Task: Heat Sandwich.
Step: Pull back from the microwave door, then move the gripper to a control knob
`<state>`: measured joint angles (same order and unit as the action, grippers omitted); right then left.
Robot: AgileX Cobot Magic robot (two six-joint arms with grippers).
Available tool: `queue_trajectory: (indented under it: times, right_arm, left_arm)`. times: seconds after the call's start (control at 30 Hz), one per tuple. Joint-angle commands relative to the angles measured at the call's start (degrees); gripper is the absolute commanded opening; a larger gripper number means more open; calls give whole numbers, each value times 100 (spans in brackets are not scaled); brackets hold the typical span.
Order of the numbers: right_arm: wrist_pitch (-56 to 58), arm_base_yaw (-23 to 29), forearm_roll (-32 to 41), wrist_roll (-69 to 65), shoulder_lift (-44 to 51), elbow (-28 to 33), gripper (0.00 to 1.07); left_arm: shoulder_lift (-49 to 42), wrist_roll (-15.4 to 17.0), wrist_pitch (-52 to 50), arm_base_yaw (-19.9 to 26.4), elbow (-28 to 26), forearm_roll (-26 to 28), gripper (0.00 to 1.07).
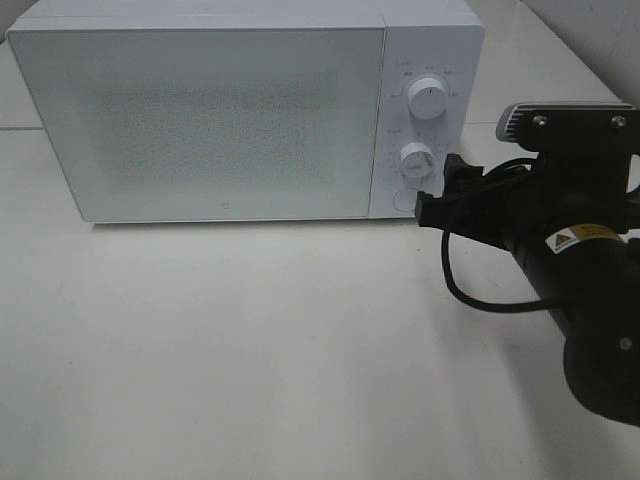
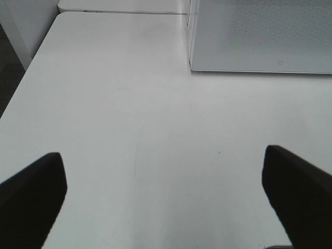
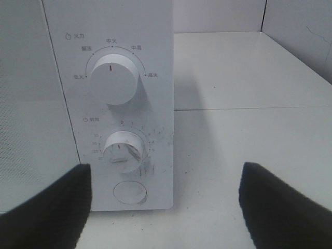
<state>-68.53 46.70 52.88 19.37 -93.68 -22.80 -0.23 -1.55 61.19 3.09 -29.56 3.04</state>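
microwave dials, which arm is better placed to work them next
Right: the right claw, open, faces the panel near the lower knob and round button; the left claw is over the table by the door.

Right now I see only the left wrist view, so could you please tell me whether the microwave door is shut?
Observer: Yes, the exterior high view shows the microwave door shut flush.
Operator: Thank you; where is the right end effector?
Observer: The right end effector is open, facing the control panel near the lower knob.
Operator: How is the upper knob set?
Observer: The upper knob has its mark pointing straight up.
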Motion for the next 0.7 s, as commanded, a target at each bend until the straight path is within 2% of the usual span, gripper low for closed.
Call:
queue_trajectory:
  times: [0.03, 0.43, 0.7]
  right_arm:
    - [172, -189, -275, -11, -241, -246, 76]
    - [447, -264, -642, 17, -1197, -1100, 76]
    - [716, -665, -871, 17, -1621, -1587, 76]
  left_arm:
    - [-115, 23, 0, 17, 6, 52, 98]
    - [-109, 23, 0, 17, 6, 52, 98]
    - [-109, 23, 0, 17, 6, 52, 98]
